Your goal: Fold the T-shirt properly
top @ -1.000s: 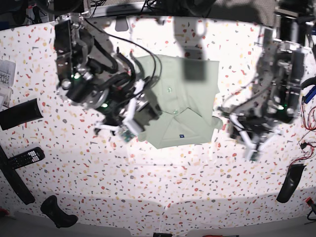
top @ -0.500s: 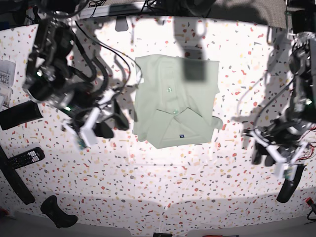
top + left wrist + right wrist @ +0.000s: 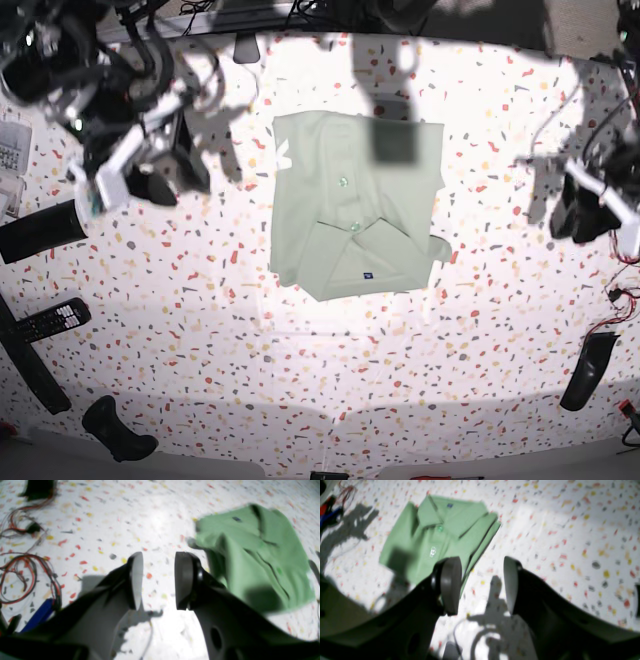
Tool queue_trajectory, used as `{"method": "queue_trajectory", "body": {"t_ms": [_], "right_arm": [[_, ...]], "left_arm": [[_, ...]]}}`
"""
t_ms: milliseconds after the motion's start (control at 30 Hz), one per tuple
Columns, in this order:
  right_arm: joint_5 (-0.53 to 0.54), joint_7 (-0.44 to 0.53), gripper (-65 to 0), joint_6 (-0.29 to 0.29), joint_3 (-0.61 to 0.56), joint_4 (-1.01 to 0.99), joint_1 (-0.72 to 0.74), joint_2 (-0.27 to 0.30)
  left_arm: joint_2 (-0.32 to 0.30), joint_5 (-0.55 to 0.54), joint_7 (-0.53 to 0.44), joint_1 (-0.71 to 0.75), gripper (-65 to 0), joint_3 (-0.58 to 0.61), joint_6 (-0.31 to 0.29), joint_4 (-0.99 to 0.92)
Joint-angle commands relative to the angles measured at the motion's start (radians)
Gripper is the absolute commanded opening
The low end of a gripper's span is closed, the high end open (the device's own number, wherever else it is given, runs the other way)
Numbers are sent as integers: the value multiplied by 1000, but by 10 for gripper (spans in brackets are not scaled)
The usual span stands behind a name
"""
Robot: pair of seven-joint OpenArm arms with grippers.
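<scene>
The folded shirt (image 3: pixel 355 205) lies in the middle of the speckled table (image 3: pixel 320 350). Both grippers, left (image 3: pixel 158 580) and right (image 3: pixel 482 585), hang apart from it, jaws spread, holding nothing. Red wires (image 3: pixel 22 567) lie nearby.

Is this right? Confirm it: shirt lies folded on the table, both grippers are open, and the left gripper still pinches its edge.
One thing is wrong. The left gripper pinches nothing: the left wrist view shows only table between its pads, the shirt off to one side. The right gripper is open too.

Matt cloth shirt (image 3: pixel 357 204); seemingly smooth speckled tabletop (image 3: pixel 330 350).
</scene>
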Motion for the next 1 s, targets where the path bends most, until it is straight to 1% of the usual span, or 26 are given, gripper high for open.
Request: {"method": "queue_trajectory", "body": {"t_ms": [0, 33, 167, 267, 367, 433, 500, 533, 633, 767, 867, 933, 967], "right_arm": [[23, 24, -390, 5, 4, 16, -30, 4], [23, 24, -390, 5, 4, 16, -61, 4], [50, 24, -390, 5, 4, 16, -188, 2], [53, 24, -390, 5, 4, 16, -285, 2], [53, 24, -390, 5, 4, 16, -375, 2], [53, 24, -390, 5, 4, 16, -435, 2], [52, 24, -390, 5, 4, 16, -502, 2], [52, 24, -390, 5, 4, 16, -536, 2], [48, 27, -390, 5, 4, 16, -632, 2], [42, 57, -390, 5, 4, 16, -713, 2], [-17, 117, -390, 5, -4, -74, -715, 3], [-75, 184, -390, 5, -22, -171, -704, 3], [-100, 208, -390, 5, -37, -229, -693, 5]], "left_arm": [[-14, -32, -21, 26, -456, -30, -18, 32], [-14, -51, -20, 59, -456, -54, -29, 46], [-14, -79, 13, 189, -456, -148, -32, 93], [-14, -84, 40, 291, -456, -218, -104, 117], [-14, -152, 84, 378, -456, -280, -148, 126], [-14, -199, 134, 433, -460, -311, -199, 126], [-14, -244, 180, 496, -488, -334, -254, 126], [-14, -264, 193, 531, -505, -341, -272, 126], [-14, -296, 220, 630, -540, -345, -280, 125], [-14, -298, 233, 715, -540, -344, -289, 99], [-13, -350, 240, 726, -540, -344, -289, -11], [-14, -366, 209, 722, -540, -342, -289, -119], [-14, -358, 184, 718, -540, -337, -289, -180]]}}
